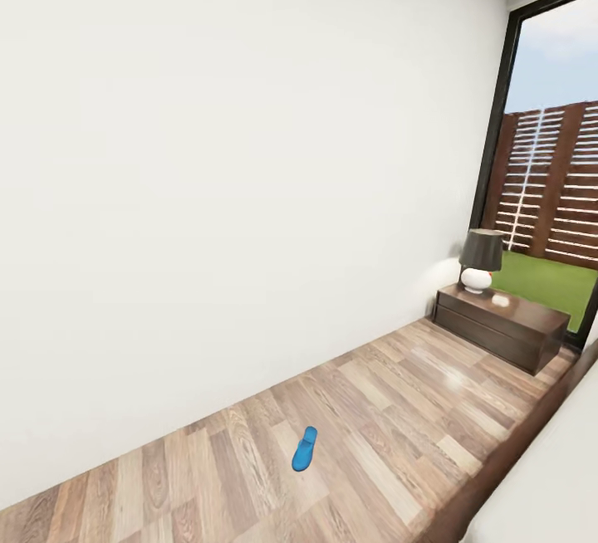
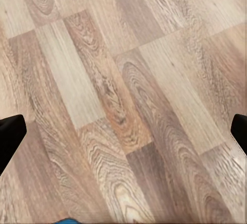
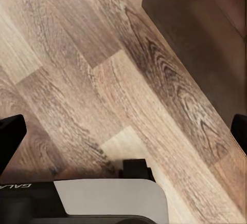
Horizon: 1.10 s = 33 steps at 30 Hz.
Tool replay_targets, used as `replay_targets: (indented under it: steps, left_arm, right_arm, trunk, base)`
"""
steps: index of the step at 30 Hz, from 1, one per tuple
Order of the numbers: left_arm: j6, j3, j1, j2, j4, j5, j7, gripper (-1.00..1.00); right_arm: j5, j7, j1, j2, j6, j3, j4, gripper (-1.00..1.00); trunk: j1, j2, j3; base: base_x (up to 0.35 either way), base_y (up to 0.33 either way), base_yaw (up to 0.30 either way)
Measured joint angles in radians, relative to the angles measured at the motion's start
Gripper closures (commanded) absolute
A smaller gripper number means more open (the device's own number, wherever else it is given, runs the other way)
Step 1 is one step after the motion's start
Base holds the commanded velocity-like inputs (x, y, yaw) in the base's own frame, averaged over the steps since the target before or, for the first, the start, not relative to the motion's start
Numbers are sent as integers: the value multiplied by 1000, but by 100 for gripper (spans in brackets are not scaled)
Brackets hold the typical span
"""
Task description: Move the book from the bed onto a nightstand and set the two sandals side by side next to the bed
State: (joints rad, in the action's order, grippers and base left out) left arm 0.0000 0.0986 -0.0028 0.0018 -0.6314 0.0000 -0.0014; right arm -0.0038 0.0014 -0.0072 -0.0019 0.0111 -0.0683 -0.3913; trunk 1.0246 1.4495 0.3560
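At the lower right corner of the head view, a strip of off-white mattress and the dark brown wooden edge of the bed point(image 1: 498, 476) cut diagonally across the frame. Just beyond it the wood-plank floor point(image 1: 390, 393) runs away in long boards of mixed tan and brown grain with a faint sheen. One bright blue sandal point(image 1: 305, 448), slim and flat, lies alone on the planks at lower centre, well apart from the bed frame. Farther off, at the right middle, stands a low dark brown nightstand point(image 1: 502, 323) with a glossy top, and on it a lamp point(image 1: 480, 261) with a round white base and a dark tapered shade. Behind it a tall dark-framed window point(image 1: 552, 161) shows grass and a slatted fence; a plain white wall point(image 1: 232, 153) fills the left. In the left wrist view the left gripper point(image 2: 123, 131) hangs spread wide over bare planks, black fingertips point(image 2: 10, 131) at the frame's edges, with a blue sandal tip at the upper right corner. In the right wrist view the right gripper point(image 3: 123, 131) is likewise spread wide, holding nothing.
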Motion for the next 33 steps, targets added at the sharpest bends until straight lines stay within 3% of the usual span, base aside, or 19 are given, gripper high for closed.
replay_targets:
  steps: [10,33]
  left_arm:
    - [0,-1,0,-1,0,0,0,-100]
    - [0,-1,0,-2,0,0,0,-100]
  right_arm:
    - [0,0,0,0,0,0,0,-100]
    - [0,0,0,0,0,2,0,-100]
  trunk:
    - [0,0,0]
    - [0,0,0]
  base:
    - [188,-106,0]
    - [9,-8,32]
